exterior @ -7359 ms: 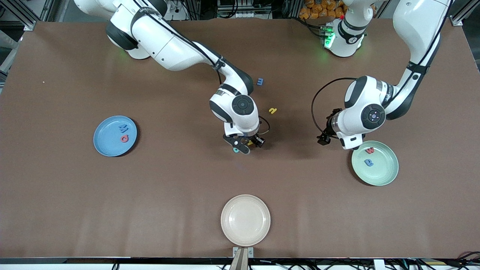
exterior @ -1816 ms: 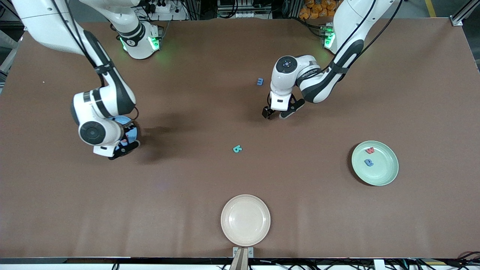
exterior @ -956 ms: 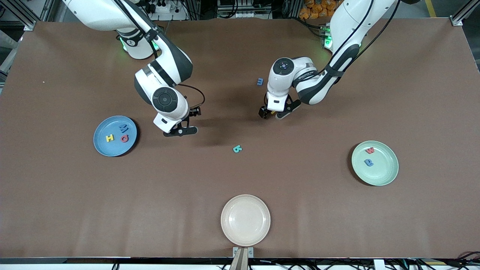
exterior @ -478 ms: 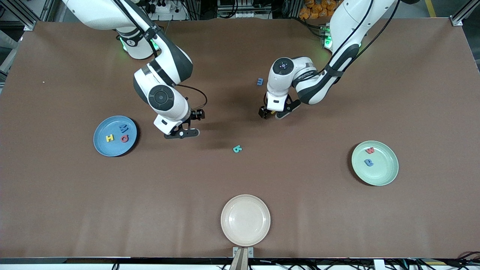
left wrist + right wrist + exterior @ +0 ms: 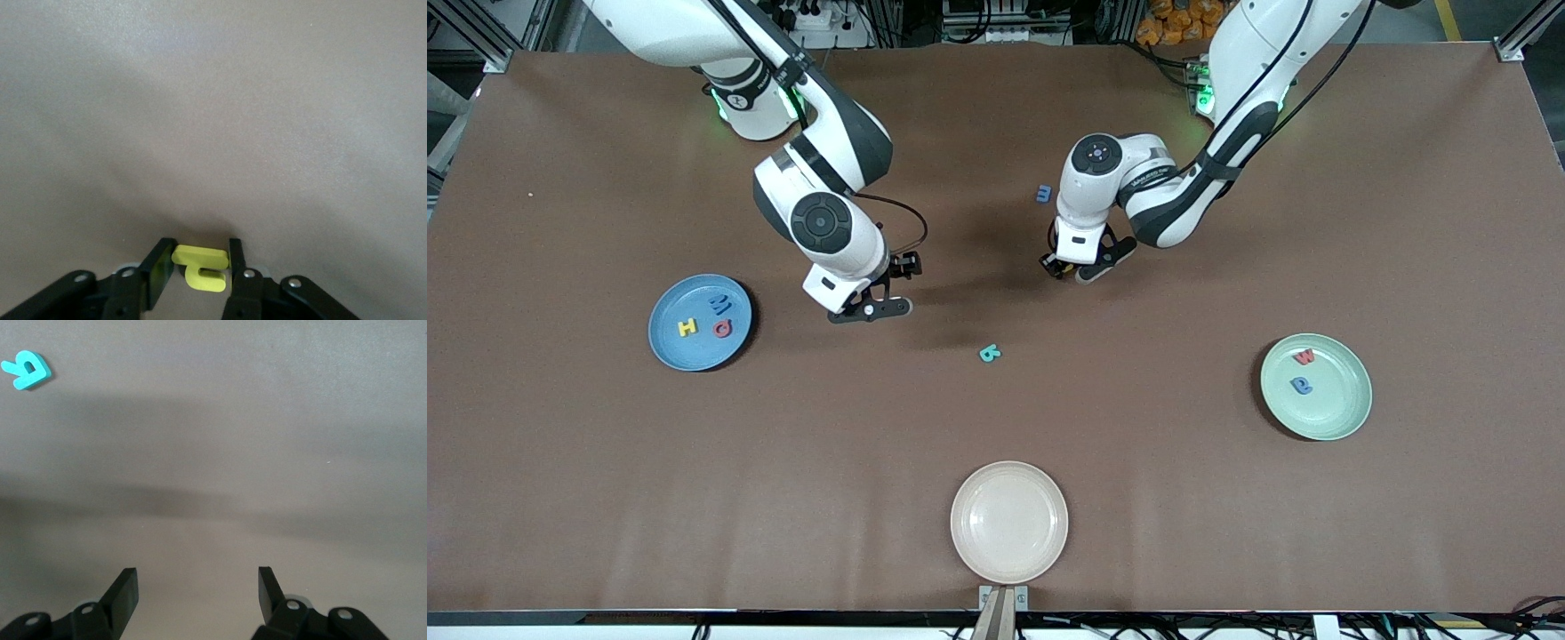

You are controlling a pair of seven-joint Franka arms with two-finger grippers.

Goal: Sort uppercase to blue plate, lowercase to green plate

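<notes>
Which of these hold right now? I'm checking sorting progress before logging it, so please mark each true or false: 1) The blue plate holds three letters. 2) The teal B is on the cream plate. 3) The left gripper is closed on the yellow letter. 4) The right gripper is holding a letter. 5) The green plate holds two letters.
1) True: the blue plate holds the yellow H, blue M and red letter.
2) False: the teal B lies on the bare table; the cream plate holds nothing.
3) True: the left gripper is shut on the yellow letter.
4) False: the right gripper is open, with nothing in it.
5) True: the green plate holds the red w and a blue letter.
</notes>
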